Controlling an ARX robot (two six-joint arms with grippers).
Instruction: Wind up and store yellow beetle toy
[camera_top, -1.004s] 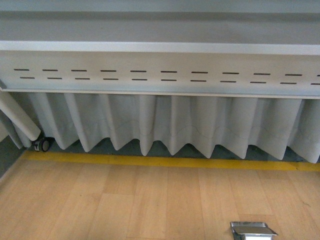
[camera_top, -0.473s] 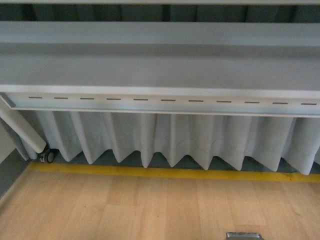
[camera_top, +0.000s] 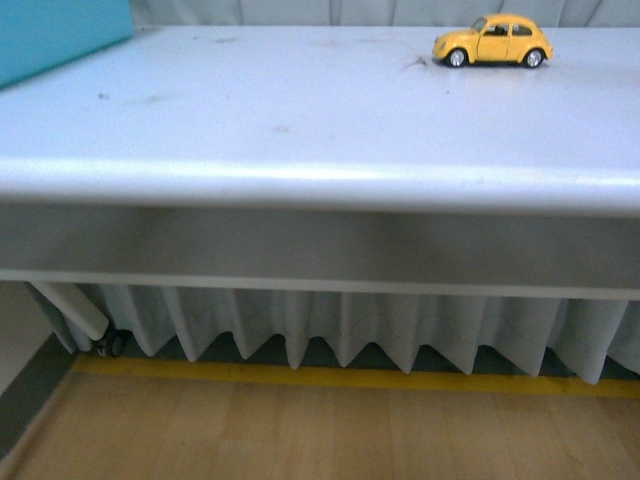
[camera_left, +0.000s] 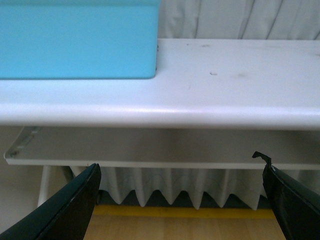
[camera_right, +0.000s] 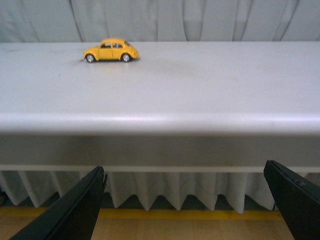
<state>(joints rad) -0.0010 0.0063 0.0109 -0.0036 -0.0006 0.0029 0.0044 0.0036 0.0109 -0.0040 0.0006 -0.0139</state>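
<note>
The yellow beetle toy (camera_top: 493, 41) stands on its wheels on the white table (camera_top: 300, 120), at the far right in the front view; the right wrist view also shows the beetle toy (camera_right: 111, 50) far back on the tabletop. My right gripper (camera_right: 185, 200) is open, empty, and hangs below and in front of the table's front edge. My left gripper (camera_left: 182, 197) is also open and empty, at the same low height before the table edge. Neither arm shows in the front view.
A turquoise box (camera_left: 77, 37) sits on the table at the left, also seen as the turquoise box (camera_top: 55, 35) at the front view's top left corner. Behind the table hangs a white curtain (camera_top: 340, 330). A yellow line (camera_top: 350, 378) runs along the wooden floor.
The front view has risen: earlier it showed only the table's underside, curtain and floor; now the tabletop, the beetle toy and the turquoise box are in sight.
</note>
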